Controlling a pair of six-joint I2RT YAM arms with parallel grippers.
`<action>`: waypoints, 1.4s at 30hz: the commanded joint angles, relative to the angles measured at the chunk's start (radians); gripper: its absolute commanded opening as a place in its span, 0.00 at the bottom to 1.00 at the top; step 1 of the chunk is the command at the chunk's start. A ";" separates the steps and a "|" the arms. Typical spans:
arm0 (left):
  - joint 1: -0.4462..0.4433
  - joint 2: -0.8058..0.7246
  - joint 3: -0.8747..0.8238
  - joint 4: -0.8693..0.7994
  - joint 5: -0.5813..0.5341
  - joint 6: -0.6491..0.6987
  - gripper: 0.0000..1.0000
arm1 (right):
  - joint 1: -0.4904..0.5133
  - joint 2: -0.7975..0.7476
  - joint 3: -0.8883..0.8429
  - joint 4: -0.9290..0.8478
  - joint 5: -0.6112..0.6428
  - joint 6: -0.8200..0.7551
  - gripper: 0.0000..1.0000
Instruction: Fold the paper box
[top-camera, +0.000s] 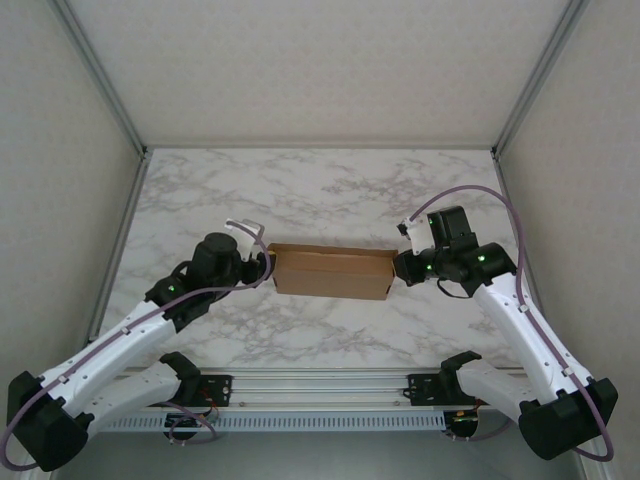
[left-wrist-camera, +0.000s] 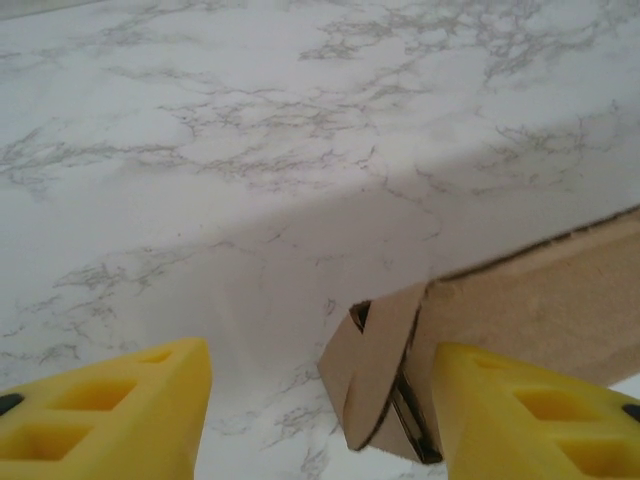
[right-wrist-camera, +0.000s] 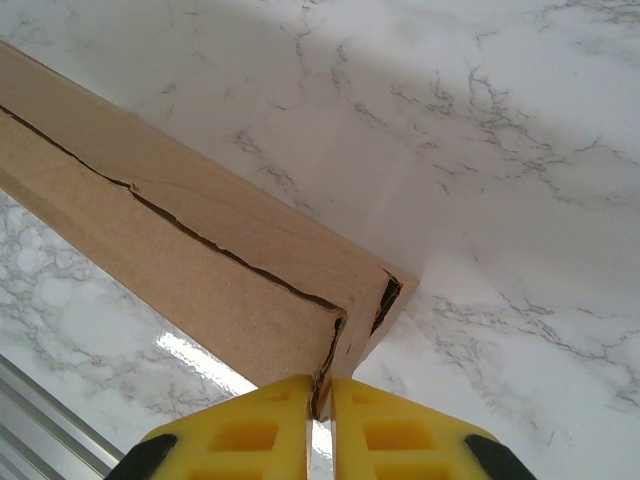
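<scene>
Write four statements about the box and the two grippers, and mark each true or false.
The box lies on the marble table between the two grippers. True.
The right gripper is wide open, clear of the box. False: it is pinched shut on an edge at the box's end.
The left gripper stands open. True.
The box is white plastic. False: it is brown cardboard.
</scene>
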 joint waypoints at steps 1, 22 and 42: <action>0.021 0.030 -0.018 0.048 0.037 -0.020 0.58 | 0.008 -0.014 0.000 0.012 -0.020 -0.005 0.11; 0.061 0.109 0.082 0.023 0.192 -0.189 0.04 | 0.015 0.007 0.064 -0.023 -0.021 0.106 0.00; 0.052 0.153 0.125 -0.024 0.115 -0.281 0.00 | 0.048 0.184 0.211 -0.131 0.052 0.336 0.00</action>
